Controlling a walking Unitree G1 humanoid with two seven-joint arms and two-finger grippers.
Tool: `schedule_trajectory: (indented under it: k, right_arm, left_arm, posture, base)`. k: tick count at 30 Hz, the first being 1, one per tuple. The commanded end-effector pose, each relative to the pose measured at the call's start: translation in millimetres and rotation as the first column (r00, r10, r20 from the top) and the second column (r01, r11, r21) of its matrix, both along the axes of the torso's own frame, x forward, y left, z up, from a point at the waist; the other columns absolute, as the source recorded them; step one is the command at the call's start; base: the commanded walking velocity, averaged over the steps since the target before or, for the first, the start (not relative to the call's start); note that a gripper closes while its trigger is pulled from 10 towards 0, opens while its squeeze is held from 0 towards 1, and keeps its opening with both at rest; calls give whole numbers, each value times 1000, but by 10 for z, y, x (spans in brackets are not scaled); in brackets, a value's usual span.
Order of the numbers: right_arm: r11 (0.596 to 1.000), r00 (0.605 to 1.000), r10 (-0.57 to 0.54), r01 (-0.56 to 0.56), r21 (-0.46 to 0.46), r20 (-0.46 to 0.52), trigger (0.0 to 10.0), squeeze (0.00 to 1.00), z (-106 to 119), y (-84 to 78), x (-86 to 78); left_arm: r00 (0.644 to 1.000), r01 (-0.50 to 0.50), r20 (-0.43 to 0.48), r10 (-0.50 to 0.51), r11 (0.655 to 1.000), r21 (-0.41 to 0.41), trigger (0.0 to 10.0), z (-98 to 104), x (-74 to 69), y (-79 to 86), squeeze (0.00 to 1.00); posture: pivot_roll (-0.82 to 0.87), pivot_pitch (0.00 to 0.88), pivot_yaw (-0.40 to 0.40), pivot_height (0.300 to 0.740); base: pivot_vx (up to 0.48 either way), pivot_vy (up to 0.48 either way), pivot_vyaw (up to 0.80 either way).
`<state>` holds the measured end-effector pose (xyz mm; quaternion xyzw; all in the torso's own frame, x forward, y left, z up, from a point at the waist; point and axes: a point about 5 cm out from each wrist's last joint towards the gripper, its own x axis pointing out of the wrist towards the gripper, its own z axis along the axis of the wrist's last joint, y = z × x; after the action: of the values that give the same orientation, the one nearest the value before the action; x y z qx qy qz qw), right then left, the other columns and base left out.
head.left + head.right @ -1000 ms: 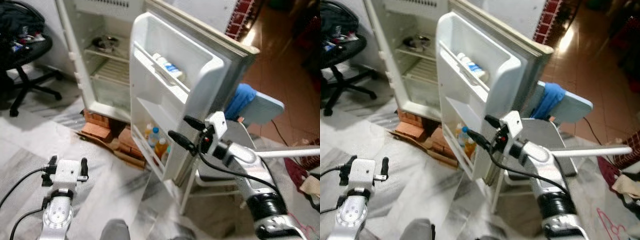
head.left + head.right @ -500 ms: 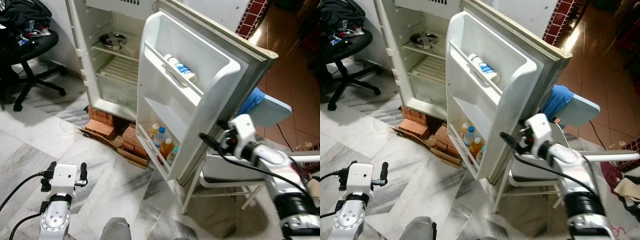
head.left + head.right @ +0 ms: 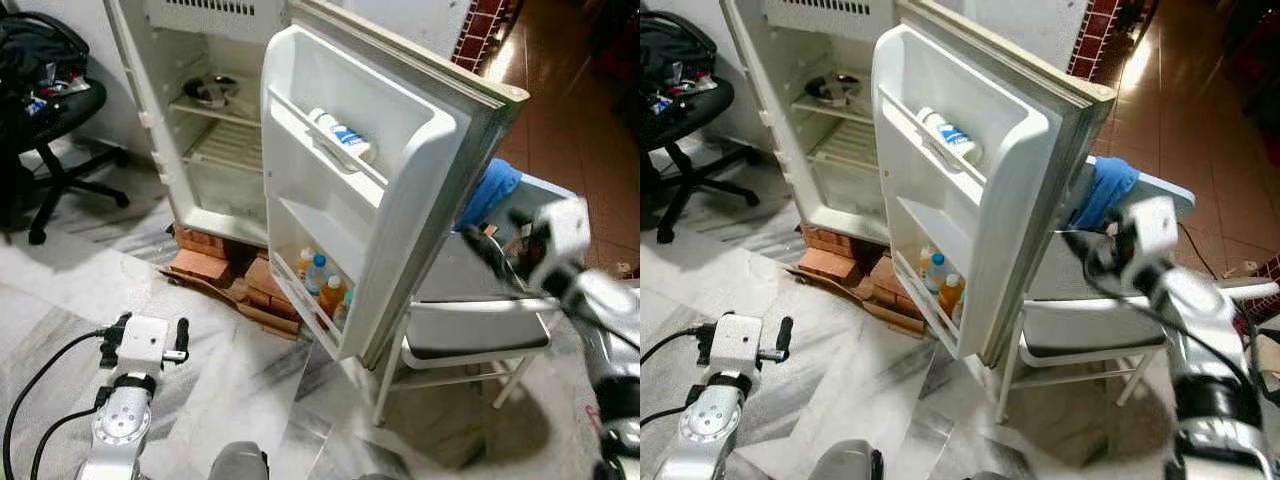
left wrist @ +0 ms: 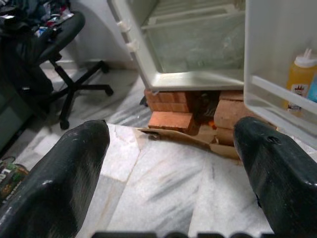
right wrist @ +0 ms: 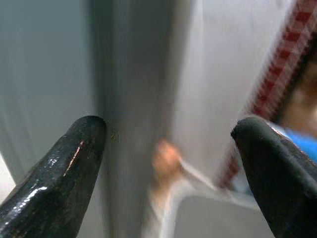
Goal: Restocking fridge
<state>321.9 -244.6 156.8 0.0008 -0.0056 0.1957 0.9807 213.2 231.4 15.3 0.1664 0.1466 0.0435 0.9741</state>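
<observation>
My right gripper [image 3: 492, 262], fingers apart and empty, hangs mid-right behind the open fridge door [image 3: 390, 180]. I'd push the door shut next; left gripper [image 3: 145, 338], also apart, idles lower left.

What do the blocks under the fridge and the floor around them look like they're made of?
The reddish-orange rectangular blocks propping the white fridge look like matte fired-clay bricks, judging by their rough faces and square edges. The pale grey-veined floor looks like polished marble or marble-look tile, given its streaky veining, soft sheen and straight joints.
</observation>
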Motion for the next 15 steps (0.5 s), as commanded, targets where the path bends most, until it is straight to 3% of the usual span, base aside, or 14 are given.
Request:
schedule_trajectory:
  k: [1,2,3,4,7,8,9,10,11,12,13,14,15]
  right_arm:
    - [996,998,44,-47,80,44,10000,0,129,173,50]
    - [980,990,111,-123,156,83,10000,0,236,414,90]
    - [980,990,111,-123,156,83,10000,0,236,414,90]
    - [947,974,195,-217,234,117,10000,0,332,675,94]
    - [886,941,314,-338,316,127,10000,0,390,940,20]
    - [754,837,521,-542,370,164,10000,0,471,1180,-219]
    - [754,837,521,-542,370,164,10000,0,471,1180,-219]
    - [633,725,663,-676,377,186,10000,0,509,1315,-449]
    - [606,689,706,-708,363,164,10000,0,448,1351,-543]
    - [606,689,706,-708,363,164,10000,0,448,1351,-543]
    - [672,738,667,-655,344,102,10000,0,289,1321,-500]
    - [702,762,643,-627,339,77,10000,0,233,1304,-473]
    - [802,846,533,-508,315,9,10000,0,40,1226,-362]
  left_arm:
    - [1000,9,-11,-9,1000,-7,10000,-21,6,-1,0]
    - [1000,15,-3,-15,1000,-9,10000,-11,21,-8,0]
    - [1000,15,-3,-15,1000,-9,10000,-11,21,-8,0]
    - [1000,20,4,-20,1000,-12,10000,-4,35,-21,0]
    - [1000,27,13,-26,999,-22,10000,6,55,-36,0]
    - [1000,24,16,-23,999,-27,10000,10,59,-35,0]
    - [1000,24,16,-23,999,-27,10000,10,59,-35,0]
    - [1000,16,18,-16,999,-31,10000,10,53,-26,0]
    - [1000,6,18,-5,1000,-31,10000,2,36,-16,0]
    - [1000,6,18,-5,1000,-31,10000,2,36,-16,0]
    - [1000,-4,16,5,999,-32,10000,-11,14,-10,0]
    - [1000,-6,16,6,999,-33,10000,-14,10,-9,0]
    - [1000,-13,24,14,999,-39,10000,-12,-1,-12,0]
  posture:
    - [131,0,-44,740]
    - [135,0,-47,740]
    - [135,0,-47,740]
    - [140,0,-52,740]
    - [151,0,-67,740]
    - [156,0,-73,740]
    - [156,0,-73,740]
    - [159,0,-76,740]
    - [160,0,-80,740]
    - [160,0,-80,740]
    - [160,0,-82,740]
    - [163,0,-83,740]
    - [164,0,-83,740]
  base:
    - [0,0,0]
    - [0,0,0]
    - [0,0,0]
    - [0,0,0]
    - [0,0,0]
    - [0,0,0]
    - [0,0,0]
    - [0,0,0]
    - [0,0,0]
    - [0,0,0]
    - [0,0,0]
    - [0,0,0]
    - [0,0,0]
